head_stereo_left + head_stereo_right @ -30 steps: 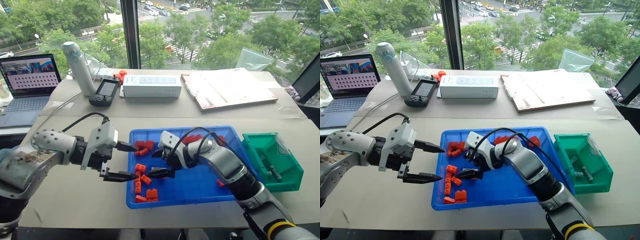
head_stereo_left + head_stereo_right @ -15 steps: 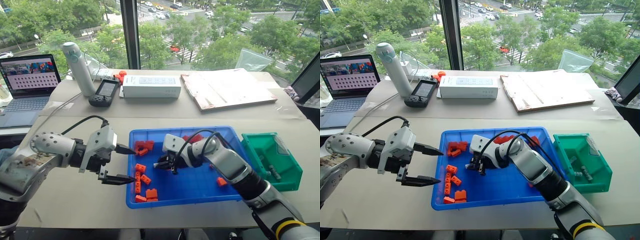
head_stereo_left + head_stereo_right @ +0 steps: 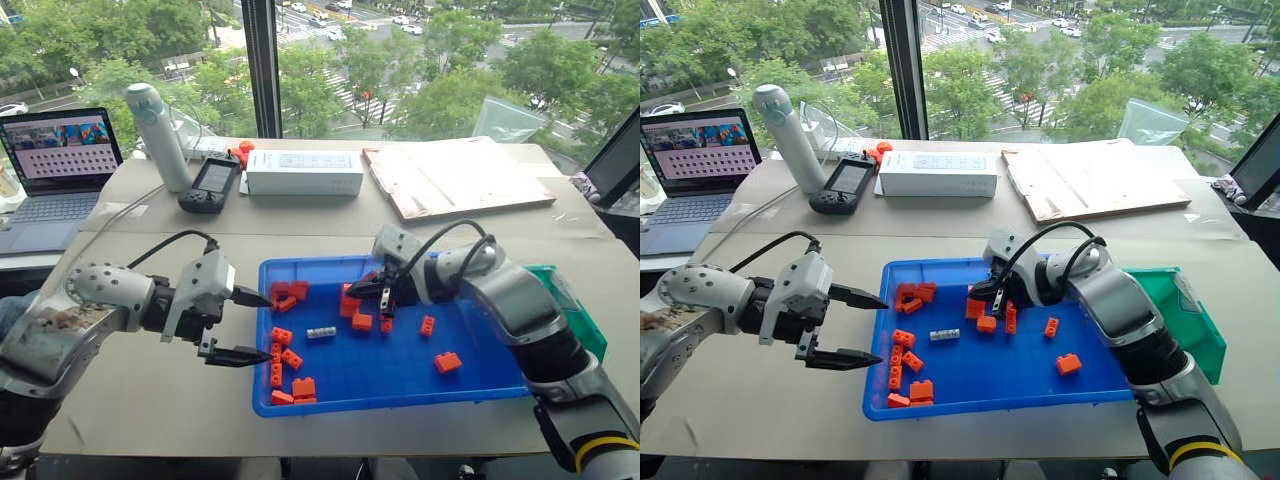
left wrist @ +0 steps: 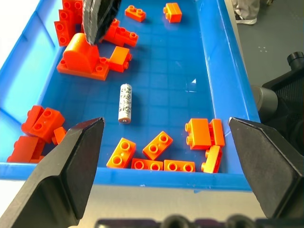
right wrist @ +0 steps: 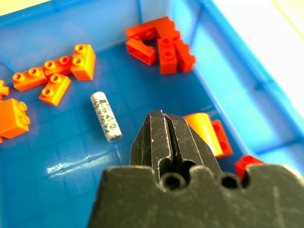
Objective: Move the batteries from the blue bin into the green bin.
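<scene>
One battery (image 3: 321, 332) lies flat on the floor of the blue bin (image 3: 400, 385), in the left-middle part of the tray, clear of both grippers and touching no brick. It is a small silvery-white cylinder with dark print along its side; the left wrist view shows it again (image 4: 125, 102), lying among the grid squares of the blue floor.

The right gripper (image 3: 385, 297) hangs over the far-middle of the blue bin, its two black fingers pressed together with nothing between them — the right wrist view shows the pair tight against each other (image 5: 167, 137) above the tray, the battery beside their tips and apart from them.

The left gripper (image 3: 243, 325) sits at the left edge of the blue bin, fingers spread wide and empty, pointing right across the rim toward the bricks.

Orange bricks (image 3: 288, 360) lie scattered in the tray: a cluster in the near-left corner, a few by the far-left wall, some under the right gripper and two more to the right.

The green bin (image 3: 1188, 318) stands just right of the blue bin, largely covered by the right arm — its contents cannot be made out.
</scene>
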`<move>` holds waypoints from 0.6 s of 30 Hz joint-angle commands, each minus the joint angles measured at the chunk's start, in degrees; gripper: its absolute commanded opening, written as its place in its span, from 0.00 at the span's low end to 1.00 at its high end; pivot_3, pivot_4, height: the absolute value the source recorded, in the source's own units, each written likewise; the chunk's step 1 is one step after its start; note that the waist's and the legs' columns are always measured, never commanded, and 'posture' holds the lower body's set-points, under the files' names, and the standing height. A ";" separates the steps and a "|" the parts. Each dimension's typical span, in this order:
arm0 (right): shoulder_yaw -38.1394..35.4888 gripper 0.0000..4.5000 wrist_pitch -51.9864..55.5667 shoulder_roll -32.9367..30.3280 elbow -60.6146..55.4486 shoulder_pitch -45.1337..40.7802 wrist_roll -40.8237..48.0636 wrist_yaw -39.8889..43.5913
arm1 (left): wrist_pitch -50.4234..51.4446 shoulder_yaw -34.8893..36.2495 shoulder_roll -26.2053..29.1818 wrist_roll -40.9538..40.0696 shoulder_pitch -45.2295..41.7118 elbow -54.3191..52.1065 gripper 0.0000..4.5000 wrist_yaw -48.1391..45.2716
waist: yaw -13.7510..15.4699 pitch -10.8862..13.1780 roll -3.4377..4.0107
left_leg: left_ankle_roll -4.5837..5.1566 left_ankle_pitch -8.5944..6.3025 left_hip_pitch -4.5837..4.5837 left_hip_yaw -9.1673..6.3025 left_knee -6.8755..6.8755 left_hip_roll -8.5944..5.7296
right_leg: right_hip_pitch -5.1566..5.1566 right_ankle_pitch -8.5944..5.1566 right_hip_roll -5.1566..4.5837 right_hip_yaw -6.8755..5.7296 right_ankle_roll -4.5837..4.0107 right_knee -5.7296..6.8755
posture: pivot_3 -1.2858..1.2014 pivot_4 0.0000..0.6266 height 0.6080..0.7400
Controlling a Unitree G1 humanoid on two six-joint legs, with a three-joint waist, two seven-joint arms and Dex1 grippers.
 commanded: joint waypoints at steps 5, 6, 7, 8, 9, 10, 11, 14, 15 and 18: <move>5.17 0.47 -1.23 4.45 -4.33 1.40 -0.71 -3.38 | -0.28 -0.01 -0.16 0.31 -2.12 -0.24 1.00 -0.50 | -0.24 0.00 0.00 | 0.04 0.02 0.00 0.02 -0.01 0.00 | 0.22 -0.02 0.04 0.06 0.00 0.02 | 0.52 0.24 1.00; 6.16 0.47 -1.28 4.84 -4.21 1.45 -1.01 -3.50 | -0.13 0.21 0.02 0.22 -1.94 -0.40 1.00 -0.46 | -0.24 0.00 0.00 | 0.04 0.02 0.00 0.01 0.00 0.00 | 0.20 -0.02 0.04 0.05 0.00 0.02 | 0.52 0.24 1.00; 7.36 0.47 -1.40 5.37 -3.86 1.51 -1.25 -3.44 | 0.05 0.48 0.23 0.12 -1.71 -0.62 1.00 -0.40 | -0.24 0.00 0.00 | 0.04 0.02 0.00 0.01 0.01 0.00 | 0.08 -0.02 0.04 0.04 0.01 0.02 | 0.52 0.24 1.00; 8.33 0.47 -1.52 5.81 -3.38 1.58 -1.50 -3.45 | 0.21 0.68 0.37 0.03 -1.53 -0.83 1.00 -0.32 | -0.14 0.00 0.00 | 0.04 0.02 0.00 0.01 0.03 0.00 | 0.00 -0.02 0.04 0.04 0.01 0.02 | 0.52 0.24 1.00; 9.36 0.47 -1.96 6.10 -2.78 1.66 -2.07 -3.51 | 0.35 0.85 0.48 -0.05 -1.37 -1.03 1.00 -0.23 | -0.05 0.00 0.00 | 0.03 0.02 0.00 0.00 0.04 0.00 | 0.02 -0.02 0.04 0.02 0.01 0.02 | 0.52 0.24 1.00; 10.59 0.47 -2.62 6.11 -2.10 1.76 -2.87 -3.40 | 0.51 1.00 0.58 -0.16 -1.23 -1.26 1.00 -0.09 | -0.03 0.00 0.00 | 0.03 0.01 0.00 0.00 0.05 0.00 | 0.01 -0.01 0.04 0.02 0.01 0.01 | 0.52 0.24 1.00; 12.08 0.47 -3.59 6.00 -0.93 2.05 -4.01 -3.24 | 0.74 1.17 0.66 -0.30 -1.09 -1.56 1.00 0.13 | 0.03 0.00 0.00 | 0.02 0.01 0.00 0.00 0.06 0.00 | 0.02 -0.01 0.04 0.02 0.02 0.01 | 0.52 0.24 1.00; 15.20 0.36 -6.56 5.79 2.63 2.61 -7.16 -3.31 | 1.32 1.64 0.82 -0.57 -0.67 -2.27 1.00 0.65 | 0.05 0.00 0.00 | 0.01 0.00 0.00 0.00 0.07 0.00 | 0.02 -0.01 0.04 0.01 0.02 0.01 | 0.52 0.24 1.00; 15.80 0.32 -7.37 5.55 3.38 2.56 -8.13 -3.40 | 1.45 1.76 0.82 -0.60 -0.60 -2.41 1.00 0.70 | 0.02 0.00 0.00 | 0.01 0.00 0.00 0.00 0.07 0.00 | 0.02 -0.01 0.03 0.02 0.02 0.01 | 0.52 0.24 1.00; 16.73 0.08 -9.96 4.23 4.10 2.55 -10.20 -2.41 | 2.02 2.03 0.81 -0.75 -0.57 -2.85 1.00 0.84 | -0.05 -0.01 -0.01 | 0.00 0.00 0.02 0.00 0.05 0.02 | 0.02 0.00 0.04 0.01 0.02 0.01 | 0.52 0.24 1.00</move>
